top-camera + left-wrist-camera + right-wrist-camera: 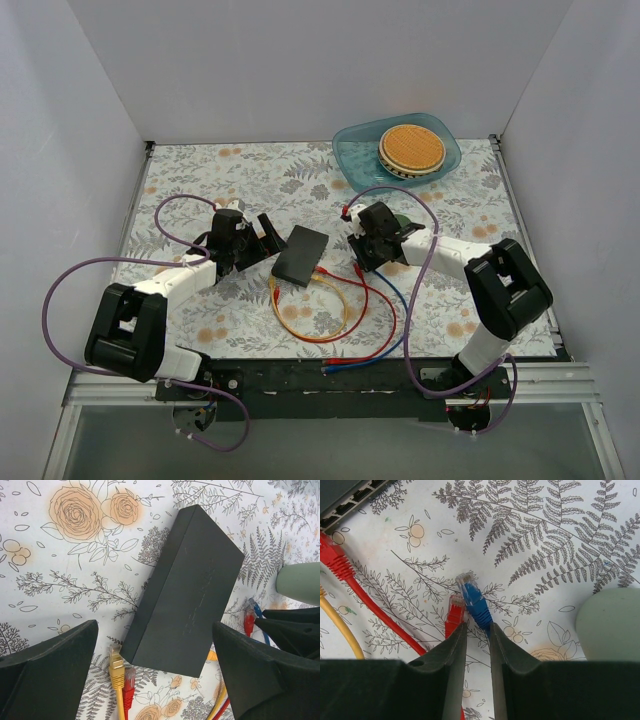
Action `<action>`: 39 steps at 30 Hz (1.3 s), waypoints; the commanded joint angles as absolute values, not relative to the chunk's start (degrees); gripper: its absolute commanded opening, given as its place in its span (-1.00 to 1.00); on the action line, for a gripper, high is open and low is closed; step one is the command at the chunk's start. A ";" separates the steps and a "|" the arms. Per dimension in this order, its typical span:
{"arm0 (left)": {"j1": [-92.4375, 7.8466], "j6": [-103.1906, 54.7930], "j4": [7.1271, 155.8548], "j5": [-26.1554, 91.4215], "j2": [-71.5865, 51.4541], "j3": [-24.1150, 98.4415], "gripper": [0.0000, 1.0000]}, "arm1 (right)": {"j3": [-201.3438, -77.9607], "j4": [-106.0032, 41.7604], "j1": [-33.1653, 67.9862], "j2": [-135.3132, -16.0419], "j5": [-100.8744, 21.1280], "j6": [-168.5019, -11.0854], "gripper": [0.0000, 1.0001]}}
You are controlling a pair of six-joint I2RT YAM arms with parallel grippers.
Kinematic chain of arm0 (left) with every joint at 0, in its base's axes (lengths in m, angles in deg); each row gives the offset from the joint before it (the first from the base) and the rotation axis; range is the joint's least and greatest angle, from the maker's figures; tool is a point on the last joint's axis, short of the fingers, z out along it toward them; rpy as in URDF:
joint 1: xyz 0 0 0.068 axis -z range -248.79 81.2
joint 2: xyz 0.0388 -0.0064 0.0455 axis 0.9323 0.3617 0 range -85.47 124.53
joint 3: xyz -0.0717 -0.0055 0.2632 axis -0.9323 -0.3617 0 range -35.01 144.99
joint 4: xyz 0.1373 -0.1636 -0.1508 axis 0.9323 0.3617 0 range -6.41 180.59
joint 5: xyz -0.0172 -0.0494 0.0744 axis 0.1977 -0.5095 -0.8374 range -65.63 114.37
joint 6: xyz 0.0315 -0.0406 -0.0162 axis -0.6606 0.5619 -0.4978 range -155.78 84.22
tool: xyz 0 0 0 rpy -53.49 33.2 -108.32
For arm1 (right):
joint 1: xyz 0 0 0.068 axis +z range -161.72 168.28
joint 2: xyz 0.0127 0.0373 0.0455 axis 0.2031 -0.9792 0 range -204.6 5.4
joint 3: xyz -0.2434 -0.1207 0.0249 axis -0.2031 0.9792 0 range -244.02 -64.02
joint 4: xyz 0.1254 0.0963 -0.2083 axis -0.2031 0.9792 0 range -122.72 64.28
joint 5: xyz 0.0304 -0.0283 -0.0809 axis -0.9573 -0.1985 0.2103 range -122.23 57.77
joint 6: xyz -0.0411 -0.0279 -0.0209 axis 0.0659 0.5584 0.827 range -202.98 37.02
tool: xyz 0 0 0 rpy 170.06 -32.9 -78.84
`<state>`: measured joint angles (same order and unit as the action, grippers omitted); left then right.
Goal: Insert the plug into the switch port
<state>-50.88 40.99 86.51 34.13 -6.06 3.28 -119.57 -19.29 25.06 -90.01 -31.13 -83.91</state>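
Observation:
The flat matte black switch box (302,255) lies at the table's middle; it also shows in the left wrist view (187,585). Its row of ports (345,500) shows at the top left of the right wrist view. My right gripper (476,630) is closing on the blue plug (472,600), low over the cloth right of the box; a loose red plug (455,612) lies beside it. Another red plug (334,557) lies close to the ports. My left gripper (155,675) is open, its jaws straddling the box's near end, with yellow (116,667) and red (129,680) plugs below.
Yellow (305,312), red (378,320) and blue (402,300) cables loop in front of the box. A pale green object (612,625) sits right of my right gripper. A blue tray (350,150) with a round woven disc (411,147) stands at the back right. White walls enclose the table.

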 commanded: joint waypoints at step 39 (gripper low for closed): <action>-50.78 40.16 84.74 35.89 -6.46 2.35 0.96 | -118.51 -21.55 24.23 -83.80 -26.25 -81.75 -0.81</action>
<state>-50.88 40.93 85.31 35.33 -6.03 2.90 -118.56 -21.67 24.36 -83.19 -25.12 -82.49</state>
